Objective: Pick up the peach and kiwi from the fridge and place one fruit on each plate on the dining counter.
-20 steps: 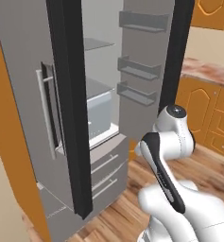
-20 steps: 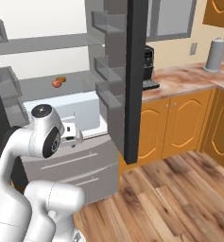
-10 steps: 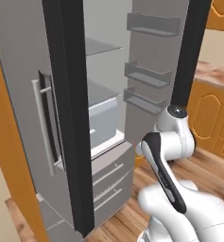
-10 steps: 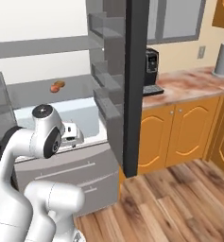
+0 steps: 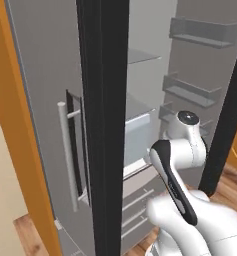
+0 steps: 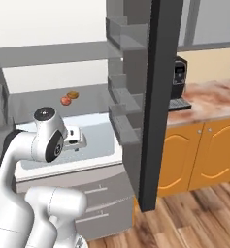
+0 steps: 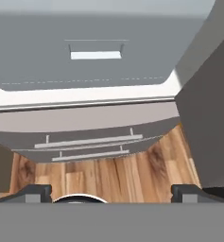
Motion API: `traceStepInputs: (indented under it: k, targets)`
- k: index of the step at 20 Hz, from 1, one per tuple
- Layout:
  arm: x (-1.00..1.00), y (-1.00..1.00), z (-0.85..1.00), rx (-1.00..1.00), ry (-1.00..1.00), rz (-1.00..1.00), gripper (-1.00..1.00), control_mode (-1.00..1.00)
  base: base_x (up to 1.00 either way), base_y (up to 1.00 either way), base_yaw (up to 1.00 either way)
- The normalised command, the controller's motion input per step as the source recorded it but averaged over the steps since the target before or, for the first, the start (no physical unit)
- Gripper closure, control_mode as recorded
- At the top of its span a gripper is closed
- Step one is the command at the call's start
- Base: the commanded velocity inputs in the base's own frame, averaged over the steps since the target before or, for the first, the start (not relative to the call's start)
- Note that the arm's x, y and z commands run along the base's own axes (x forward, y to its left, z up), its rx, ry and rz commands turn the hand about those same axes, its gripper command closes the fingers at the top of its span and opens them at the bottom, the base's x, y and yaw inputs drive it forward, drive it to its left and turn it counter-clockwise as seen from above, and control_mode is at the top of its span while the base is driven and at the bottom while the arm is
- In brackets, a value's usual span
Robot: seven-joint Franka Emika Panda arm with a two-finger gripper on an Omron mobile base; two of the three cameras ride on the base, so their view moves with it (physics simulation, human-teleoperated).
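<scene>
Peach (image 6: 65, 100) on fridge (image 6: 87, 53) shelf, well beyond wide-spread, empty fingers (image 7: 186, 191)

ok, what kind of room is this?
A home kitchen, rendered. An open fridge with glass shelves and door bins, orange wooden cabinets under a marbled stone counter, and a coffee machine on it.

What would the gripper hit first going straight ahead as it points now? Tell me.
Probably the fridge's lower drawers: the open gripper looks down along the fridge front, with wood floor nearest. Depth is unclear, so it may meet the floor first.
</scene>
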Motion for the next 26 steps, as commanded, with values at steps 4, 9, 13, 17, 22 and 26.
traceStepInputs:
  k: [4,9,13,17,22,26]
  targets:
    - [0.0,0.0,0.0,0.0,0.0,0.0,-1.0,1.0,0.49,0.0,0.27]
    - [0.0,0.0,0.0,0.0,0.0,0.0,-1.0,1.0,0.41,-0.13,0.29]
    - [0.0,0.0,0.0,0.0,0.0,0.0,-1.0,1.0,0.43,-0.31,0.27]
    - [0.0,0.0,0.0,0.0,0.0,0.0,-1.0,1.0,0.47,-0.18,0.2]
    - [0.0,0.0,0.0,0.0,0.0,0.0,-1.0,1.0,0.51,-0.05,0.16]
    - [0.0,0.0,0.0,0.0,0.0,0.0,-1.0,1.0,0.36,-0.16,0.23]
